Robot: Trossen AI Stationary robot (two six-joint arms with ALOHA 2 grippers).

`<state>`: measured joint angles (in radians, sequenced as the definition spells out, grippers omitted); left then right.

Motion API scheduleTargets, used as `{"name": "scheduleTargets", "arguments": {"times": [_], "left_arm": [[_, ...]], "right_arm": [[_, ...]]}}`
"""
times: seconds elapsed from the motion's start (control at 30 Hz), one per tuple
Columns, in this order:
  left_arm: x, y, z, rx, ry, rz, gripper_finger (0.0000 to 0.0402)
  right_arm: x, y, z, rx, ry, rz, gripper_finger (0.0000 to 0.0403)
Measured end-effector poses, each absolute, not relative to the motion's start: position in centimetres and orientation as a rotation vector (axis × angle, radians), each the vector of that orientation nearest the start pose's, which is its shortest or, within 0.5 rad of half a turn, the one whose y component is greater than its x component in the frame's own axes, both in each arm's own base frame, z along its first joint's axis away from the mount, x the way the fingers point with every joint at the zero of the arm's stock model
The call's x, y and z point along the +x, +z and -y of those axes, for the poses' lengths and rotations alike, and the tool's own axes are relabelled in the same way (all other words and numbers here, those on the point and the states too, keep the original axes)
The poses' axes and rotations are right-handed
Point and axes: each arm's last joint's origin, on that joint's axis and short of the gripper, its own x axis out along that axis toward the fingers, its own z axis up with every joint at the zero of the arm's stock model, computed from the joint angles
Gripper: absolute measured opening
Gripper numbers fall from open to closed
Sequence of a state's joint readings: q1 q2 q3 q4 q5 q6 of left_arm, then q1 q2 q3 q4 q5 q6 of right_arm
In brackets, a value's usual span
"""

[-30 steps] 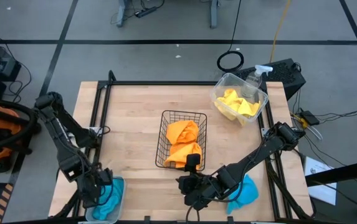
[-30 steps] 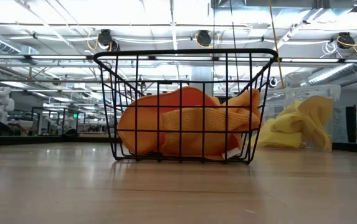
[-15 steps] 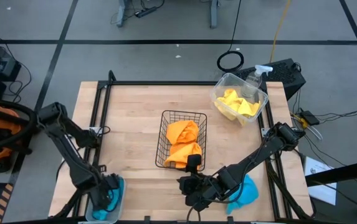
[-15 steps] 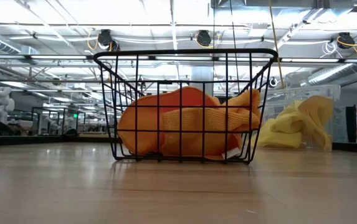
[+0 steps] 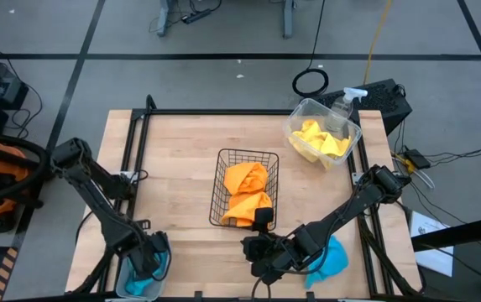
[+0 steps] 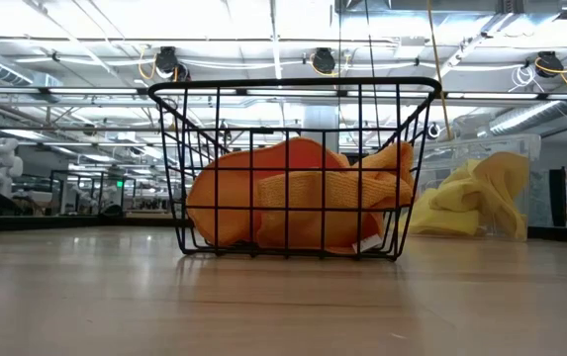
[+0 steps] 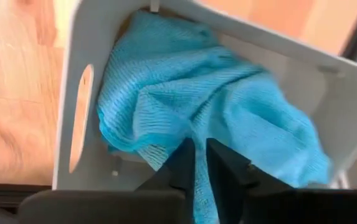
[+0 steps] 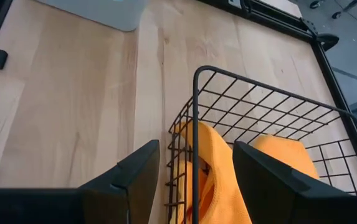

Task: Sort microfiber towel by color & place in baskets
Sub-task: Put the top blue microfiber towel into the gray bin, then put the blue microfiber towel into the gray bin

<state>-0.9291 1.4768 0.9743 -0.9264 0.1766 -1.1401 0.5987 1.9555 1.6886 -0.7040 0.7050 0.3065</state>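
Note:
A teal towel (image 7: 197, 93) lies bunched in the pale tray (image 7: 78, 74) at the table's near left corner (image 5: 135, 288). My left gripper (image 5: 152, 256) points down into that tray, shut on the towel. The second teal towel (image 5: 334, 260) rests on the table near the right edge, partly under my right arm. My right gripper (image 5: 257, 247) hangs open just in front of the black wire basket (image 5: 221, 180), touching nothing. The basket holds two orange towels (image 5: 247, 193). Two yellow towels (image 5: 317, 138) fill the clear tub (image 5: 353, 130). My left gripper (image 7: 200, 165) pinches a fold of the teal towel (image 7: 198, 134) between its two fingers, coming from above and pointing down. The rest of the towel lies slack on the tray floor. How many layers are in the pinch cannot be told.
A clear spray bottle (image 5: 351, 99) stands in the tub at the far right corner. A black metal frame runs along the table's edges (image 5: 139, 143). Bare wood lies left of the basket (image 5: 173, 184) and between basket and tub.
My left gripper has moved down over the tray, with the teal towel settling further into the tray. My right arm and the other towels have kept still.

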Motion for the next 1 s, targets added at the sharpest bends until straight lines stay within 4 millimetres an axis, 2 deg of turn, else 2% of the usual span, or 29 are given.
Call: {"name": "scheduleTargets", "arguments": {"times": [0.2,0.37,0.47,0.6,0.8,1.0], "left_arm": [[14.3,22.6,19.8,-0.381,-0.065,-1.593,0.0105],[13.8,24.1,19.0,-0.413,-0.118,-1.556,0.0139],[13.7,24.7,18.5,-0.407,-0.152,-1.522,0.0140],[14.2,25.1,17.7,-0.273,-0.162,-1.372,0.0139],[15.7,25.2,16.6,-0.092,-0.045,-1.154,0.0139],[16.5,25.5,16.3,-0.077,0.043,-1.014,0.0138]], "right_arm": [[35.2,26.5,-22.7,-0.318,-0.204,-0.767,0.0196],[33.2,25.9,-23.5,-0.302,-0.234,-0.862,0.0196],[31.5,25.4,-24.1,-0.256,-0.265,-0.938,0.0196],[29.0,25.2,-25.5,-0.167,-0.326,-0.983,0.0196],[25.4,25.1,-28.2,0.027,-0.402,-0.977,0.0196],[21.6,24.7,-30.3,0.253,-0.487,-1.091,0.0217]]}}
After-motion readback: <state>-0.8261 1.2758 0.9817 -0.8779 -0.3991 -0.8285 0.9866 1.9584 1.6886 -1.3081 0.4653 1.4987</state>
